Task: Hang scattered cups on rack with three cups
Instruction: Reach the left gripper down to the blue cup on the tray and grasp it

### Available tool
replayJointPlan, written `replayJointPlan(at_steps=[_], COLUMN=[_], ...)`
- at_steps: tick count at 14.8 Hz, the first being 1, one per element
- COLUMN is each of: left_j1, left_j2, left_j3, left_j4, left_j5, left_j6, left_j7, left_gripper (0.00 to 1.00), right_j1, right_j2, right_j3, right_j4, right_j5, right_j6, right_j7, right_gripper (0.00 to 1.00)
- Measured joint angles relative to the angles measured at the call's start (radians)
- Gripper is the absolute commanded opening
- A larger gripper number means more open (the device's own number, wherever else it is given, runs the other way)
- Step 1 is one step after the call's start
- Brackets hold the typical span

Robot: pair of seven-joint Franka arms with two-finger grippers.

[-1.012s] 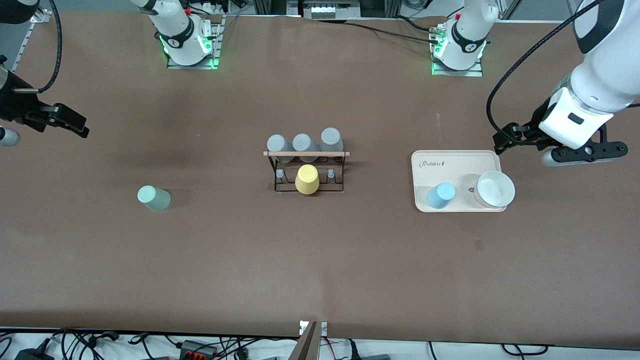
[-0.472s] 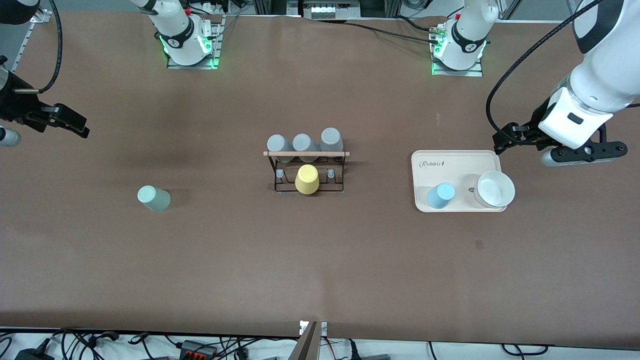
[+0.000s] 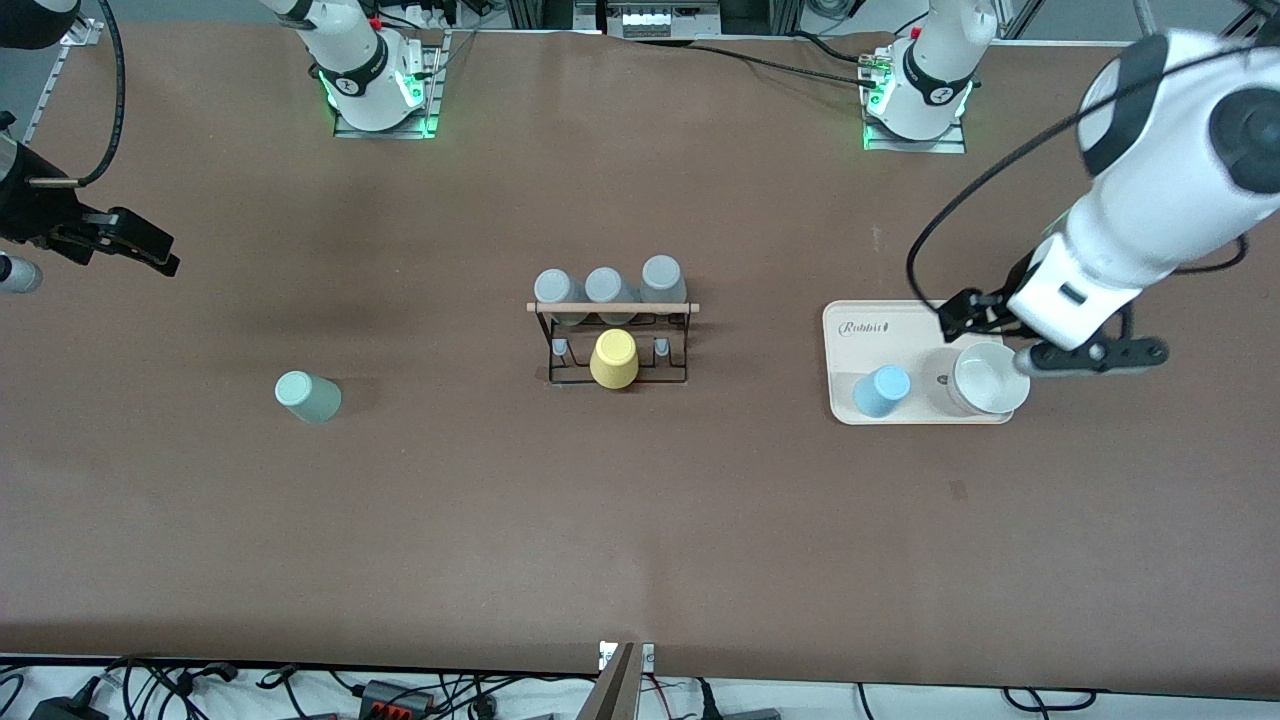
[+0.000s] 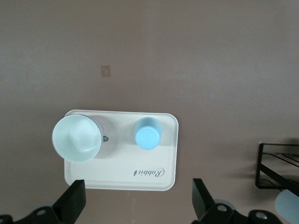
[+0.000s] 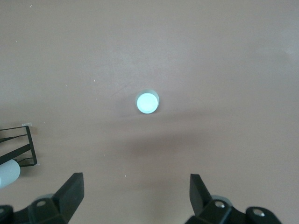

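The rack (image 4: 279, 171) is cut off by the left wrist view's edge, and the right tool (image 3: 120, 238) is partly cropped in front.

A brown table (image 3: 700, 500) carries a black wire rack (image 3: 615, 345) at its middle, a pale mint cup (image 3: 307, 396) standing toward the right arm's end, and a cream tray (image 3: 905, 345) toward the left arm's end.

A white bowl (image 3: 990, 378) stands on the cream tray (image 3: 915, 318); a yellow tumbler (image 3: 614, 359) hangs on the rack's lower middle peg.
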Motion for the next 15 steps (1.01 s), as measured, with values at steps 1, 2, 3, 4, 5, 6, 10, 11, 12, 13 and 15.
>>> replayJointPlan(at_steps=[1,2,3,4,5,6,10,11,12,13,15], left_j1=[-0.005,-0.008,-0.009,-0.008,-0.008,-0.009,-0.01,-0.009,-0.009,-0.009,-0.008], left_j2=[0.033,0.062,0.084,0.098,0.108,0.114,0.143,0.153,0.165,0.176,0.195], left_j3=[0.0,0.0,0.0,0.0,0.001,0.001,0.001,0.001,0.002,0.002,0.002], left_j4=[-0.01,-0.03,-0.063,-0.106,-0.152,-0.204,-0.36,-0.374,-0.38,-0.381,-0.381], left_j5=[0.0,0.0,0.0,0.001,0.006,0.014,0.035,0.036,0.039,0.051,0.095], left_j6=[0.034,0.085,0.152,0.224,0.293,0.36,0.506,0.517,0.523,0.531,0.555], left_j7=[0.0,0.0,0.0,0.0,0.0,0.001,0.001,0.001,0.002,0.002,0.002], left_gripper=[1.0,1.0,1.0,1.0,1.0,1.0,1.0,1.0,1.0,1.0,1.0], right_j1=[0.0,0.0,0.0,0.0,0.0,0.0,0.0,0.0,0.0,0.0,0.001], right_j2=[0.0,0.0,0.0,0.0,0.0,0.0,0.0,0.0,0.0,0.0,0.0], right_j3=[0.0,0.0,0.0,0.0,0.0,0.0,0.001,0.001,0.001,0.002,0.002], right_j4=[0.0,0.0,0.0,0.0,0.0,0.0,0.0,0.0,0.0,0.0,0.0], right_j5=[0.0,0.0,0.0,0.0,0.0,0.0,0.0,0.0,0.0,0.0,0.0], right_j6=[0.0,0.0,0.0,0.0,0.0,0.0,0.0,0.0,0.0,0.0,0.001], right_j7=[0.0,0.0,0.0,0.0,0.0,0.0,0.0,0.0,0.0,0.0,0.0], right_gripper=[1.0,1.0,1.0,1.0,1.0,1.0,1.0,1.0,1.0,1.0,1.0])
